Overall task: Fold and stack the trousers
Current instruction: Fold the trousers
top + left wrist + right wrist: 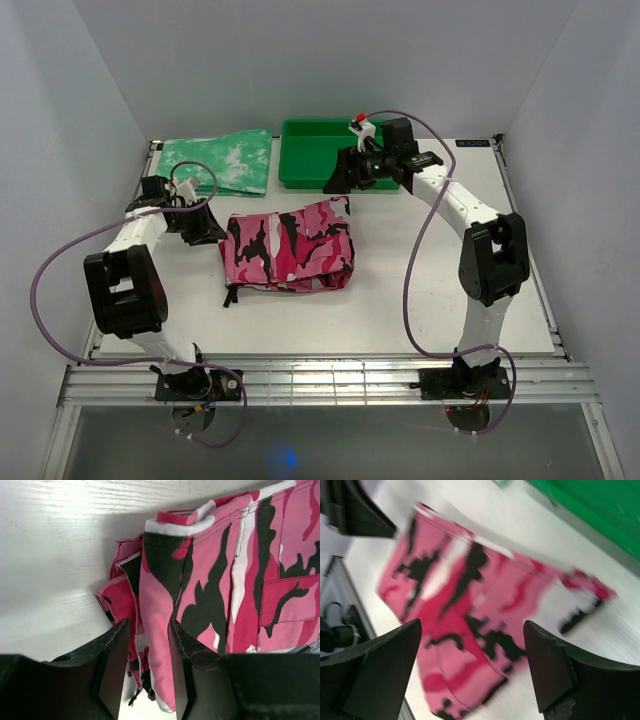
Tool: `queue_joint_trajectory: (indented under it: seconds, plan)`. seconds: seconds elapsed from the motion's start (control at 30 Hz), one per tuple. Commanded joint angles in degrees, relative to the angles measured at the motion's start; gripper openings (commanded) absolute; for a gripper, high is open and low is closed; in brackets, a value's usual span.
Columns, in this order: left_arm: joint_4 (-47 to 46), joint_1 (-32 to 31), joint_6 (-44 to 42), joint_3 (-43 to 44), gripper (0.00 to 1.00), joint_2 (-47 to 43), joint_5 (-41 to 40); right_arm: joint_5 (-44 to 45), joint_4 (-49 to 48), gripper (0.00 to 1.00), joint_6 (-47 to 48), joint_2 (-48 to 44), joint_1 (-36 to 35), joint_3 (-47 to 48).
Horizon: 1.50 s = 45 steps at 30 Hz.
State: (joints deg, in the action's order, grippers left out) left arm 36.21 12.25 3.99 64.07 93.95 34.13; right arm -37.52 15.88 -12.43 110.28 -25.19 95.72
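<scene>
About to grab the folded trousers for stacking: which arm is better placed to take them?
Left. The left claw sits low at the trousers' left edge, open, with the folded edge just ahead of its fingers. The right claw is open too, but up by the bin, off the cloth.

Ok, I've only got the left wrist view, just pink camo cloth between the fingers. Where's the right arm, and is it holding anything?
Observer: Nothing. The right gripper hangs open above the table, just past the far edge of the trousers.
Operator: What's behind it?
Observer: A green bin stands right behind it, at the table's far edge.
Operator: Anything else out there?
Observer: A green-and-white folded cloth lies left of the bin, in the far left corner.
</scene>
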Motion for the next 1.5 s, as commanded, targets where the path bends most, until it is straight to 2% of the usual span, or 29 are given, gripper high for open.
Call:
queue_joint_trajectory:
  seconds: [0.0,0.07,0.2,0.33,0.37,0.43,0.6,0.63,0.7,0.83,0.87,0.93,0.97,1.07,1.17,1.23,1.27,1.3,1.37,1.4,1.47]
  plan:
    - [-1.14,-1.79,1.46,2.54,0.47,2.02,-3.19,4.11,10.93,0.88,12.15,-1.12,2.06,-5.72]
    - [-0.88,-2.40,1.64,3.16,0.46,3.34,-3.02,3.25,11.01,0.88,17.25,0.54,3.56,-5.20]
    - [-0.70,-4.16,2.16,3.60,0.45,4.57,-1.52,1.04,17.93,0.87,27.17,5.11,5.76,-0.11]
    - [-0.52,-4.95,2.78,3.87,0.38,5.01,-1.70,-0.54,21.30,0.87,28.16,4.08,7.44,-1.31]
    - [-0.52,-5.22,2.87,4.04,0.36,5.01,-1.87,-0.89,21.04,0.88,27.64,0.67,7.52,-3.24]
    - [-0.26,-5.39,2.87,4.22,0.30,5.19,-1.96,-1.24,17.81,0.99,26.76,-6.08,7.52,-11.05]
    - [0.62,-5.31,2.69,5.36,0.16,5.10,-0.65,3.49,11.56,0.91,27.80,-20.26,6.47,-26.35]
    - [0.79,-5.39,2.69,5.36,0.15,5.10,-0.47,5.77,9.72,0.90,27.37,-22.72,5.86,-31.95]
    - [1.23,-5.39,3.13,5.19,0.10,5.28,-0.20,8.77,5.05,0.90,25.27,-28.61,4.54,-36.99]
    - [0.80,-5.39,4.36,3.17,0.01,4.84,2.60,14.91,-3.82,0.90,10.99,-35.99,-0.02,-48.23]
    - [0.53,-5.40,4.71,2.47,0.00,4.75,3.13,17.97,-6.36,0.90,8.67,-36.45,-3.08,-49.83]
    - [-0.08,-5.40,5.76,1.15,0.00,4.49,4.36,20.37,-11.73,0.90,4.97,-35.58,-6.61,-52.03]
    - [-0.17,-5.40,5.94,0.97,0.00,4.40,4.63,24.12,-12.71,0.90,4.52,-34.96,-10.72,-52.56]
    - [-0.35,-5.39,5.85,0.61,0.00,3.79,5.51,32.56,-18.32,0.90,2.77,-32.95,-16.36,-54.32]
    - [-0.35,-5.31,5.42,0.96,0.00,3.34,6.47,40.47,-20.45,0.90,0.13,-28.57,-18.49,-53.37]
    - [0.00,-5.31,4.98,1.05,0.00,2.82,6.82,42.34,-23.06,0.90,-1.19,-27.14,-18.49,-52.83]
    - [0.09,-5.31,4.80,1.05,0.00,2.55,6.91,43.05,-23.26,0.93,-1.37,-26.79,-18.49,-52.83]
    - [0.35,-5.31,4.63,1.14,0.00,2.29,7.26,43.75,-22.91,0.99,-2.16,-26.44,-18.49,-52.05]
    - [1.49,-5.13,4.01,1.32,0.00,1.50,7.79,44.98,-22.30,0.85,-3.30,-25.55,-18.40,-51.95]
    - [2.11,-5.04,3.75,1.93,0.00,1.15,7.97,45.42,-22.38,0.66,-4.70,-25.64,-18.32,-52.30]
    - [4.65,-4.52,2.70,2.81,0.00,0.10,7.88,45.78,-22.12,0.47,-6.46,-25.55,-17.62,-53.00]
